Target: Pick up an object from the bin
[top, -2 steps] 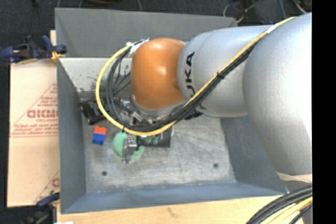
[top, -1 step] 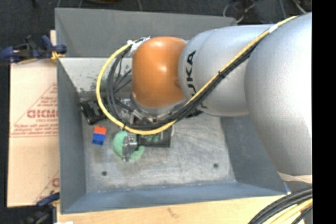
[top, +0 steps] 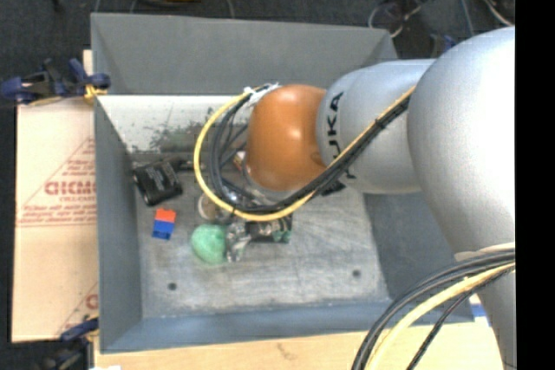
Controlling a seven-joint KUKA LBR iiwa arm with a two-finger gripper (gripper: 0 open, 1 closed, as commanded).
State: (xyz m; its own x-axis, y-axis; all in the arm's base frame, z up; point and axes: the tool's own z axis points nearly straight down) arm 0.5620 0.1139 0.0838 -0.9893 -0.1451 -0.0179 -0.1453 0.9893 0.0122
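— What is the claw doing?
— I am seeing the gripper (top: 236, 242) hanging low under the orange wrist cover (top: 279, 136), right against the right side of a green lump (top: 206, 245). Whether it is spread or pinched, I cannot tell.
— And the lump?
— Matte, roundish, showing me no clear long axis, lying on the bin (top: 260, 282) floor left of centre, toward the near wall.
— Around it?
— A small blue block with an orange top (top: 163, 224) is sitting near it toward the left wall. A black ridged piece (top: 156, 182) is lying nearer the far-left corner.
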